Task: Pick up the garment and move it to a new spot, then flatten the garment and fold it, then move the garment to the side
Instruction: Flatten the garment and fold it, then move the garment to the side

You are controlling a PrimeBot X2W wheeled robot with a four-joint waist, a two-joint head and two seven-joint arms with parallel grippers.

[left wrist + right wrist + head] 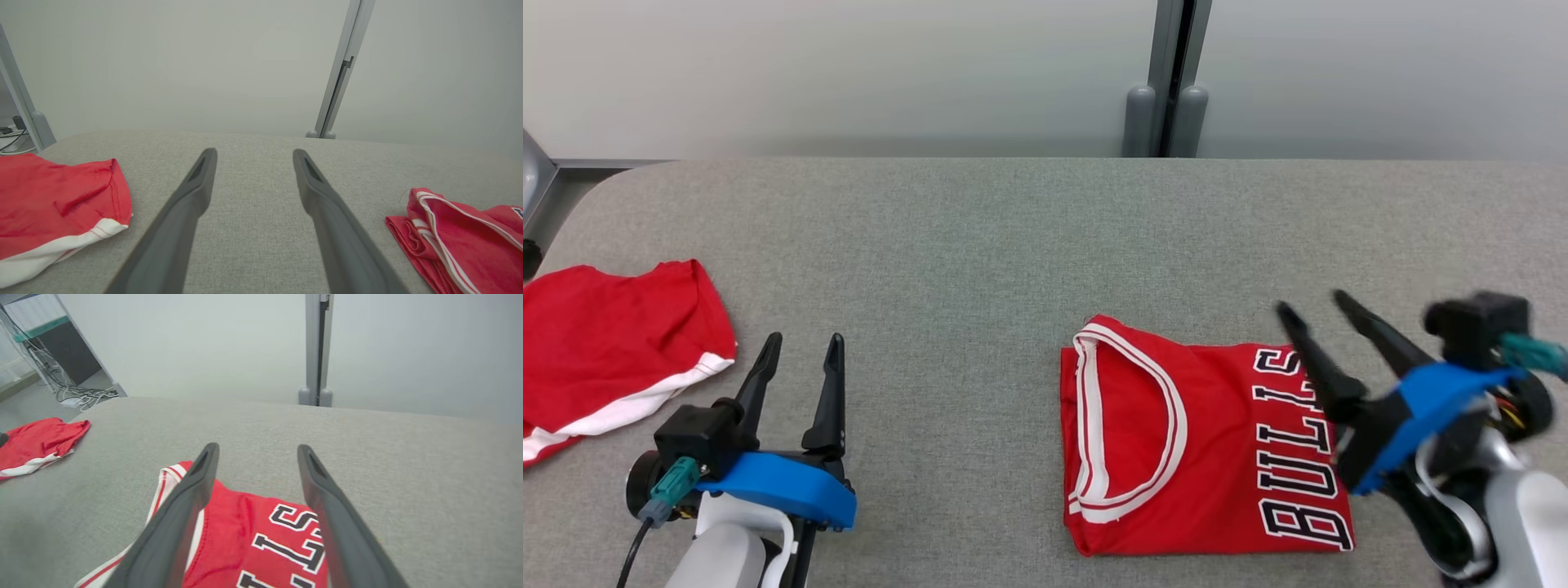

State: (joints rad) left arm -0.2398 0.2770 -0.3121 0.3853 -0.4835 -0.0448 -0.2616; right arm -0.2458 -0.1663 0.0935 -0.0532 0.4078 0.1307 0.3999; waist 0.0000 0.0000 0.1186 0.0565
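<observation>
The right gripper (1311, 304) hung spread and empty over the lettered edge of the folded jersey (1201, 441), right of centre on the table (980, 245), likely to leave the fold undisturbed; the left gripper (805, 339), also spread, rested clear

Red garments, two: folded jersey (1176, 441), white-trimmed piece (613, 343). Grippers, two: left gripper (805, 339), right gripper (1311, 300). Grey table (980, 245), one. Upright post (1172, 82), one.

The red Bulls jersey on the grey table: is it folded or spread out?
Folded. The red jersey with white-trimmed neckline lies as a compact rectangle, and the left wrist view shows stacked layers at its edge.
</observation>
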